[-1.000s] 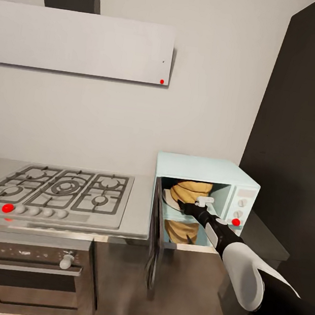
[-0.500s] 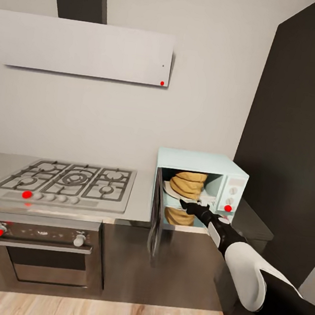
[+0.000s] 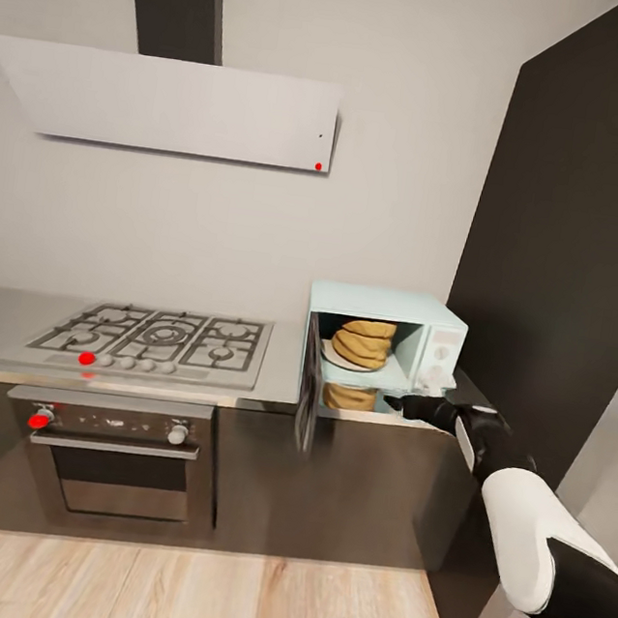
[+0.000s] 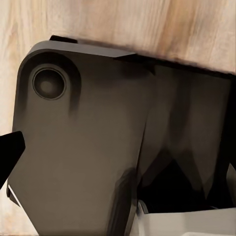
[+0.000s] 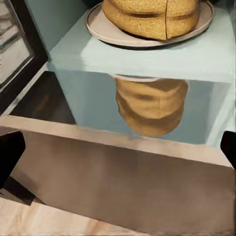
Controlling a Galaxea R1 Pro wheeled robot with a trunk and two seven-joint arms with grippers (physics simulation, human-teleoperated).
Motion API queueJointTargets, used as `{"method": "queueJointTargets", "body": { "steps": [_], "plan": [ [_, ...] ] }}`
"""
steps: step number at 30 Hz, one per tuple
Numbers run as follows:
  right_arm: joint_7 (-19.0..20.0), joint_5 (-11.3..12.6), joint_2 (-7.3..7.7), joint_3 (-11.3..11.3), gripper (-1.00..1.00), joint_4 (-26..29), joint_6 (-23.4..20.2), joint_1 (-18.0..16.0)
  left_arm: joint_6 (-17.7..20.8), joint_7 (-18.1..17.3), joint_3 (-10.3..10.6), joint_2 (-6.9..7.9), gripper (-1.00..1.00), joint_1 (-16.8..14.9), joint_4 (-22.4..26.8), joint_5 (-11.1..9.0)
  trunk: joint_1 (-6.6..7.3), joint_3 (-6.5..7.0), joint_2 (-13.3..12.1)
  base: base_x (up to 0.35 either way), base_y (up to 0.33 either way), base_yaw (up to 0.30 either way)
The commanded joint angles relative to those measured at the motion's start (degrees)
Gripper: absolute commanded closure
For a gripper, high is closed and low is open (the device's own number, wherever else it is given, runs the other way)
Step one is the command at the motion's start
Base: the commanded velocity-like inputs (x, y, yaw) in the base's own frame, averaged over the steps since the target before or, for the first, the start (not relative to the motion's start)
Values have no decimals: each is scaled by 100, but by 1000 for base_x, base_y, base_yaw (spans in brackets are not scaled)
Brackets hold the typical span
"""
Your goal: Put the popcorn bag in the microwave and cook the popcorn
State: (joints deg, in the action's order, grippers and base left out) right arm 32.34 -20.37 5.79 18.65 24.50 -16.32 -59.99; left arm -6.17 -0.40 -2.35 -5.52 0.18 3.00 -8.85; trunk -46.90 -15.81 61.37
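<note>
The microwave (image 3: pixel 387 344) sits on the grey countertop (image 3: pixel 281 374), right next to the gas hob (image 3: pixel 154 339). Its door (image 3: pixel 310 392) hangs wide open. Inside, the popcorn bag (image 3: pixel 364 343) sits on a round plate (image 3: pixel 337 355). In the right wrist view the bag (image 5: pixel 155 17) fills most of the plate (image 5: pixel 105 30), and the shiny countertop in front of the microwave (image 5: pixel 147 59) shows a mirror picture of the bag under it.

The right gripper (image 3: pixel 396 400) is in front of the open microwave, just outside it and a little below the plate. It holds nothing. In the right wrist view its two dark fingertips (image 5: pixel 10 152) sit at the far edges, wide apart, so the claw looks open.

The left wrist view shows a dark part of the robot's body over the wooden floor (image 4: pixel 123 19). One dark fingertip (image 4: pixel 10 150) shows at the edge, and I cannot tell if that claw is open or closed.

Below the hob is a dark oven (image 3: pixel 113 464).
</note>
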Motion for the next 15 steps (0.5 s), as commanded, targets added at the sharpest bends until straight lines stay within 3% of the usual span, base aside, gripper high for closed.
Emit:
{"method": "queueJointTargets", "body": {
  "steps": [1,3,9,12,15],
  "plan": [
    [58,-126,12,45,-100,-15,-37,-4,-7,-4,-20,-2,-100,1,8,-29,3,-6,5,-345,0,0],
    [68,-374,12,46,-100,-194,-72,-4,-7,-4,-20,-2,-100,0,8,-29,3,-6,5,-345,0,0],
    [-165,-923,35,50,-100,-2338,-29,-4,-7,-4,-20,2,-100,0,8,-29,3,-6,5,-342,0,0],
    [-314,-963,46,51,-100,-2589,-70,129,-7,-4,-20,6,-100,0,8,-29,3,-6,5,-223,0,0],
    [-784,-963,74,53,-100,-2619,-36,737,-7,-4,-20,7,-100,0,8,-29,3,-6,5,-57,0,0]
  ]
}}
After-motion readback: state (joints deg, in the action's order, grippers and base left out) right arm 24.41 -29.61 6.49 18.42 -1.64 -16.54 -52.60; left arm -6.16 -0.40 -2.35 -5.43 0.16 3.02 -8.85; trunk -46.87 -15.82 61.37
